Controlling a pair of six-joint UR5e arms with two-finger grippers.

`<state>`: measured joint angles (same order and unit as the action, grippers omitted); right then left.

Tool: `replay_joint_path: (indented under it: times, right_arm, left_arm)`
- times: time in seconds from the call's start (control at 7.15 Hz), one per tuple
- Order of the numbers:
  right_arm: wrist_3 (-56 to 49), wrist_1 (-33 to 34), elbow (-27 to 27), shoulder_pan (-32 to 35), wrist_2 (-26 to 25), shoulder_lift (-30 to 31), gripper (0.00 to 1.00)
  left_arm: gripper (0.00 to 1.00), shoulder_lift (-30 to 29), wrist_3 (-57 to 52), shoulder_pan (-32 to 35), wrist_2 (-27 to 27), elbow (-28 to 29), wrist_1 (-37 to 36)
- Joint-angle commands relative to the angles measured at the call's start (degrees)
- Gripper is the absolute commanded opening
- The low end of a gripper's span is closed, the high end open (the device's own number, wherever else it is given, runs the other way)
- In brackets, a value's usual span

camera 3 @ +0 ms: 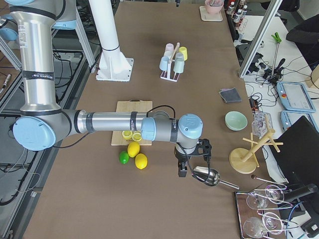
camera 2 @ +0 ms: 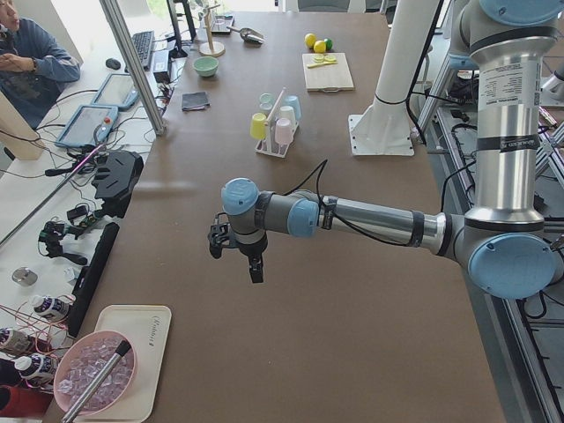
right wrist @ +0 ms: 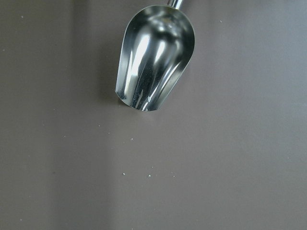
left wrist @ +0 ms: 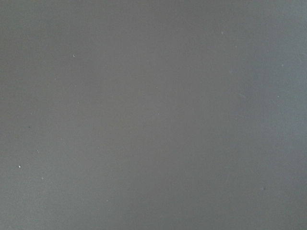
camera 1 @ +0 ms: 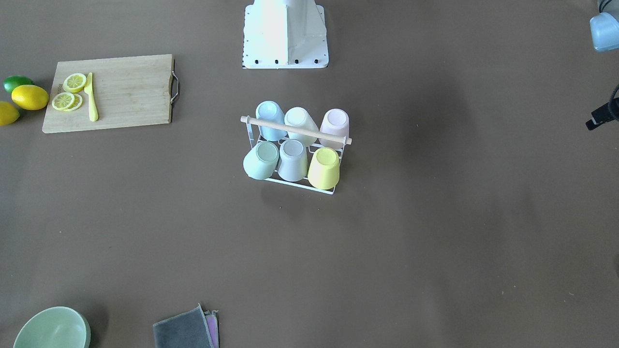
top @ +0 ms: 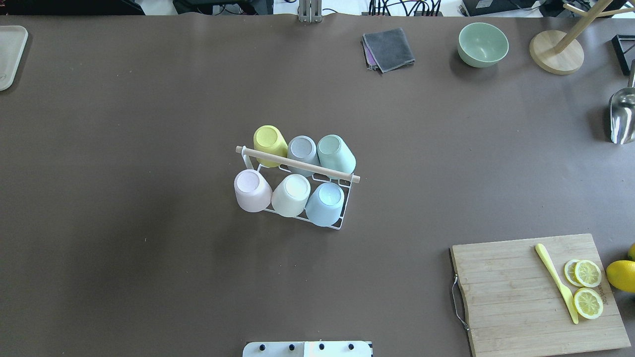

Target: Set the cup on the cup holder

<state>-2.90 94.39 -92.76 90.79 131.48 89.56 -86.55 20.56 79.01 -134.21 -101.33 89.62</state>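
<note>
Six cups (top: pixel 270 140) on cup holder (top: pixel 297 165) mid-worktop (top: pixel 124 99), looks done; left gripper (camera 2: pixel 235 260) and right gripper (camera 3: pixel 194 164) at opposite ends, both wide open.

We're over a long table (top: pixel 149 277) with a matte brown cover, and the light is soft and even, just faint shadows pooling on it. Swinging to the left end, we see a white bench (camera 2: pixel 26 203) running along the table's far side, cluttered with a keyboard (camera 2: pixel 144 44) and a tablet (camera 2: pixel 88 126). A silver metal post (camera 2: pixel 132 66) stands at the table edge. A person in a blue shirt (camera 2: pixel 35 62) sits there. On the near side we get grey floor (camera 3: pixel 12 219) crossed by black cables (camera 3: pixel 20 172).
</note>
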Motion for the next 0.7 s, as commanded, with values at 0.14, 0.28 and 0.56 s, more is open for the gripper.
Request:
replay_joint_path:
  times: [0.14,0.28,0.56]
  right_arm:
    - [0.1,0.0,0.1,0.0,0.0,0.1,1.0]
    - [0.1,0.0,0.1,0.0,0.0,0.0,1.0]
    - [0.1,0.0,0.1,0.0,0.1,0.1,1.0]
  left_arm:
    - [0.99,0.3,0.0,0.1,0.0,-0.1,0.0]
    - [0.99,0.4,0.0,0.2,0.0,0.1,-0.1]
    - [0.99,0.4,0.0,0.1,0.0,-0.3,-0.1]
